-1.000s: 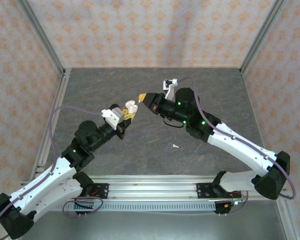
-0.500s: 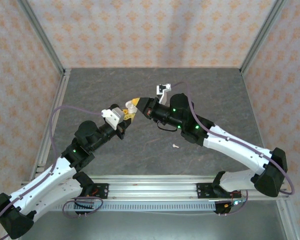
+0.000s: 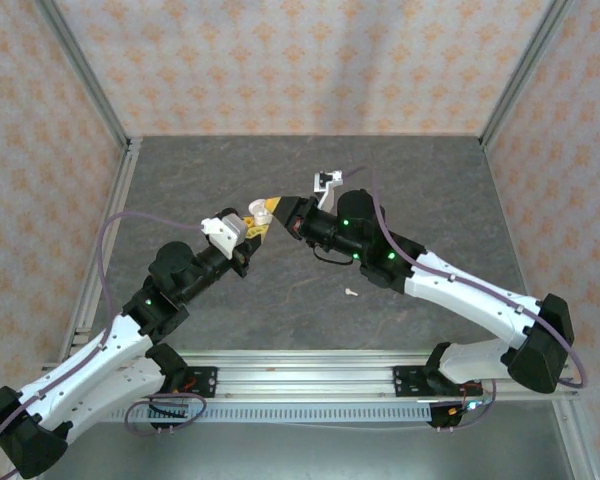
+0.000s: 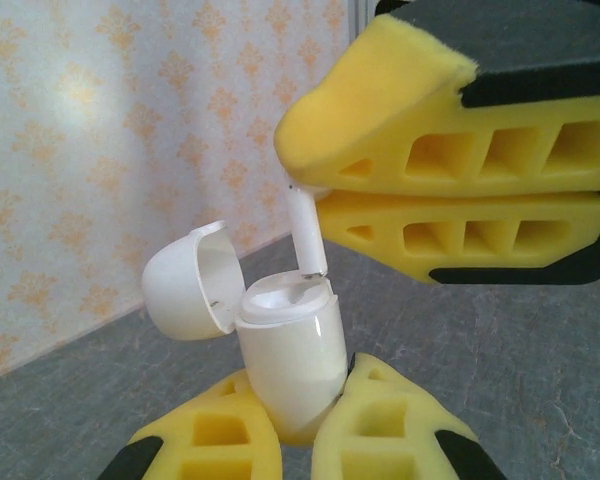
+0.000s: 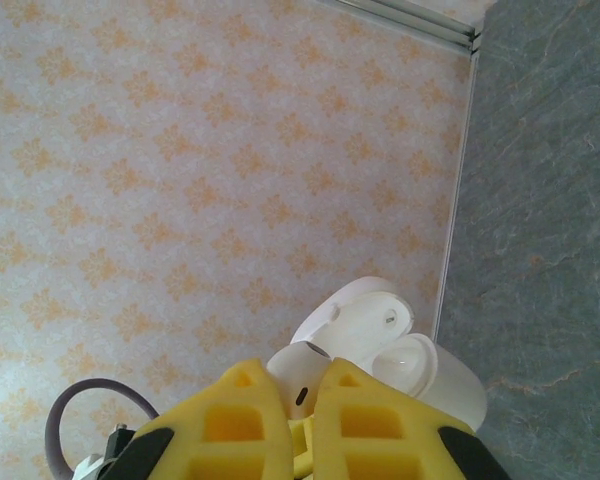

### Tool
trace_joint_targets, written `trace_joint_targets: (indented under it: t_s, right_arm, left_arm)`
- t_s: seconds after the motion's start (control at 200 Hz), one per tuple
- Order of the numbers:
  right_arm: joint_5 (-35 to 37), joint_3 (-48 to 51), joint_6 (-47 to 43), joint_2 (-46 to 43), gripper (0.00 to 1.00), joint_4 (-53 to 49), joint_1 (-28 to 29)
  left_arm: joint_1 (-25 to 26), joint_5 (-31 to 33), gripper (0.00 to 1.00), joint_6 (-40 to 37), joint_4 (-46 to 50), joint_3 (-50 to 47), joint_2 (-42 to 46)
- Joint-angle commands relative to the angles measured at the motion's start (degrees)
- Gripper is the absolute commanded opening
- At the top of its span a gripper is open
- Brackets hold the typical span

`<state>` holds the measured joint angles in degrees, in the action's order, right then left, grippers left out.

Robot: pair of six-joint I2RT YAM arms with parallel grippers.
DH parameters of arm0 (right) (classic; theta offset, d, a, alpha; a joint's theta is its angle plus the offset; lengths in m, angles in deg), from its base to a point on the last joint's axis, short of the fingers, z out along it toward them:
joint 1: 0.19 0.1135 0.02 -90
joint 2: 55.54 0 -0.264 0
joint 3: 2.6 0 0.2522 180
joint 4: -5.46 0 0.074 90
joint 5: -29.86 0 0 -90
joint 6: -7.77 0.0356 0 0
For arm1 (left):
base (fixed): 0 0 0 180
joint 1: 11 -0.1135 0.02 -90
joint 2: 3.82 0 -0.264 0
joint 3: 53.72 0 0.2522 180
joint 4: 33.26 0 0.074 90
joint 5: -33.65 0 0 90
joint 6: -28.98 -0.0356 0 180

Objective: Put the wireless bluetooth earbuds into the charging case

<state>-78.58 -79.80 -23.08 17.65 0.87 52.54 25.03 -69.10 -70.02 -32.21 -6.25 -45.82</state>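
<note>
Earbud [image 4: 305, 235] and right gripper [image 4: 302, 192] first: the yellow jaws are closed tight on the bud's head, so its short stem hangs free, the tip right at the mouth of the charging case [image 4: 292, 350]. Below it the left gripper [image 4: 310, 405] is clamped on the lower half of that case, holding it upright and clear of the table [image 3: 430, 180], with the lid [image 4: 185, 285] flipped back to the left. Further out, a second earbud [image 3: 351, 293] lies on the table by itself, well apart from both grippers.

To my eye these are feather-light, hard, glossy bits of plastic, likely slippery and easy to flick away. Taking the bud by its head looks right, since the stem must go in first. The rounded case could twist between the pads, so a low, square hold on its body, away from the hinged lid, seems safest.
</note>
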Motion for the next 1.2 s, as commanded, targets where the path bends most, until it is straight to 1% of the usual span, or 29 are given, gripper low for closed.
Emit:
trace_joint_targets:
  t_s: [0.0, 0.39, 0.595, 0.916, 1.196]
  right_arm:
    - [0.34, 0.12, 0.87, 0.64, 0.1, 2.17, 0.27]
    - [0.48, -0.35, 1.58, 1.43, 0.1, 1.04, 0.27]
    - [0.01, -1.42, 1.27, 1.68, 0.1, -3.42, 0.27]
    - [-1.57, -3.68, 0.35, 2.61, 0.14, -8.92, 0.27]
    - [-0.78, -3.09, 2.65, 1.95, 0.14, -9.8, 0.31]
  left_arm:
    - [0.45, 1.19, 0.0, 0.09, -3.17, 1.53, 1.17]
    - [0.42, 1.31, 0.0, -0.29, -2.92, 1.46, 1.26]
    - [0.46, 1.29, 0.0, -0.32, -2.88, 1.54, 1.3]
    - [0.48, 1.48, 0.0, -0.23, -2.92, 1.44, 1.48]
    - [0.45, 1.61, 0.0, -0.06, -3.2, 1.35, 1.57]
